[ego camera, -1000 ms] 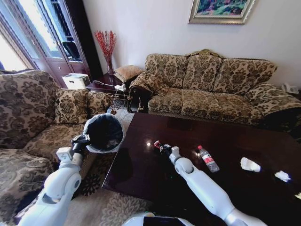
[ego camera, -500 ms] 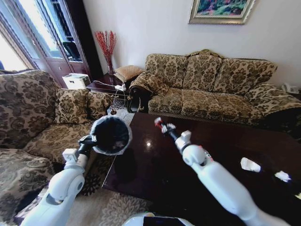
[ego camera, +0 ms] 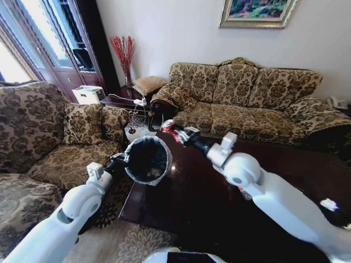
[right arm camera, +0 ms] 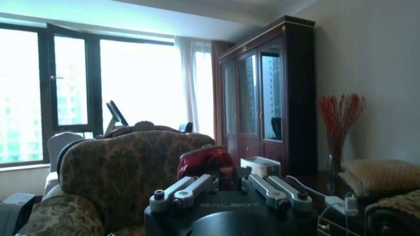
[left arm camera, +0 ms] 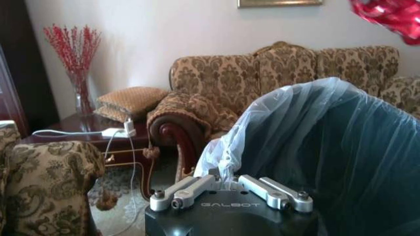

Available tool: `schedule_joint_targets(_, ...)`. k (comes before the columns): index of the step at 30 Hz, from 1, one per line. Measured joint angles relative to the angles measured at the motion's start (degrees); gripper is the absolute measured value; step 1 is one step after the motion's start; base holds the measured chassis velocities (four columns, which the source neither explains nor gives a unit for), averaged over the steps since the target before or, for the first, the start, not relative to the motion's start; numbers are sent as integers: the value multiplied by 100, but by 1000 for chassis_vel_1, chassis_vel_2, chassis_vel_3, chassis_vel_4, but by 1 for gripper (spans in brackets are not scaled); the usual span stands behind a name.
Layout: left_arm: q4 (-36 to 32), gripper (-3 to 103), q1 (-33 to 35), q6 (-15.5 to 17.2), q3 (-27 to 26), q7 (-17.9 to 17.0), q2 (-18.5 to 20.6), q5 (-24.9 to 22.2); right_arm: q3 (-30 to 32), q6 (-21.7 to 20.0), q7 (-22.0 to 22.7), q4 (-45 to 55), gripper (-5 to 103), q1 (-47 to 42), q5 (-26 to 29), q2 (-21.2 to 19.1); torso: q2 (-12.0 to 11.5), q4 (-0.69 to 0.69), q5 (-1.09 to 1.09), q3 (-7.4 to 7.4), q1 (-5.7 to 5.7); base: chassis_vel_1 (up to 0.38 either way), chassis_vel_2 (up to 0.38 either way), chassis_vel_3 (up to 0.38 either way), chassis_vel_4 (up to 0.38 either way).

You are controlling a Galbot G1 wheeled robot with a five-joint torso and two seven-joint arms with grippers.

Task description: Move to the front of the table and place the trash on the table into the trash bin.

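Note:
My left gripper is shut on the rim of the trash bin, a small round bin with a greyish bag, held tilted at the left edge of the dark glossy table. The wrist view shows its fingers pinching the bag's rim on the bin. My right gripper is shut on a piece of trash, a red-and-white wrapper, in the air just above and behind the bin's mouth. The wrapper sits between the right fingers and also shows over the bin as a red wrapper. A white paper wad lies at the table's far right.
A patterned sofa stands behind the table and an armchair to the left. A side table with a vase of red twigs fills the back corner. A patterned rug covers the floor by the table's near left corner.
My right gripper lifted the red wrapper off the table and carried it left and up to above the bin. My left arm swung the bin right, to the table's edge.

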Motion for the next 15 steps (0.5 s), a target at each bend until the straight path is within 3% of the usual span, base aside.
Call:
schedule_joint_targets(3, 40, 0, -165, 48, 112, -61, 182, -104, -396, 6, -11, -167, 9, 441, 75, 225, 0, 3, 0, 0, 0, 0, 0, 0, 0)
schedule_joint_targets(6, 138, 0, -410, 120, 326, -105, 321, -279, -728, -6, -1, -277, 9, 675, 77, 447, 0, -5, -3, 0, 0, 0, 0, 0, 0)
schedule_joint_targets(15, 212, 0, -454, 148, 337, -136, 336, -393, -1251, -178, 109, -455, 6, 569, -359, 679, 0, -3, 1, 0, 0, 0, 0, 0, 0)
